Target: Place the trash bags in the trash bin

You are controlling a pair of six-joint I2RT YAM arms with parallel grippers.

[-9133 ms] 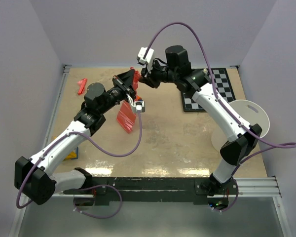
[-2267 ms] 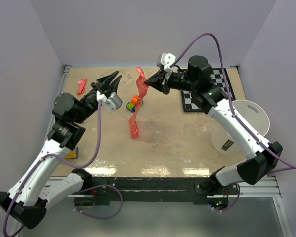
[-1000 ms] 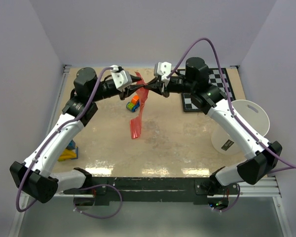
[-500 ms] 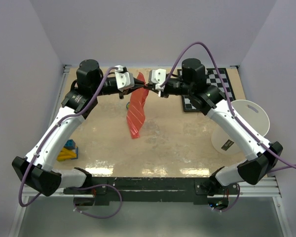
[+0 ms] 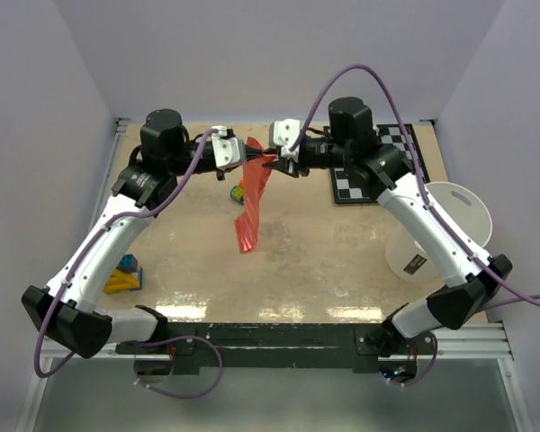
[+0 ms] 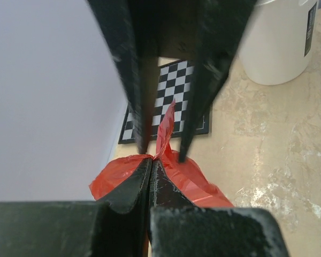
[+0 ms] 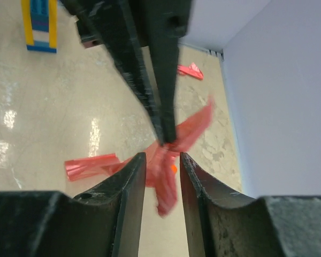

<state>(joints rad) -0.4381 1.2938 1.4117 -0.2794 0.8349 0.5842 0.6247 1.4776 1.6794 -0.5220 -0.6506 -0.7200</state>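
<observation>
The trash bag is a thin red film that hangs from its top corner down toward the tabletop at the middle back. My left gripper is shut on that top corner, and the left wrist view shows the film bunched at my closed tips. My right gripper faces it from the right and stands open. The red bag passes loosely between the right fingers. The trash bin, a white bucket with a dark label, stands at the right edge and shows as a white bucket in the left wrist view.
A checkerboard lies at the back right beside the bin. Small coloured blocks sit just behind the bag, and a yellow and blue toy lies at the left. A small solid red piece rests near the back wall.
My left gripper has closed on the bag's top corner while my right gripper has opened off it. The bag has drawn in from a spread sheet to a narrower hanging strip.
</observation>
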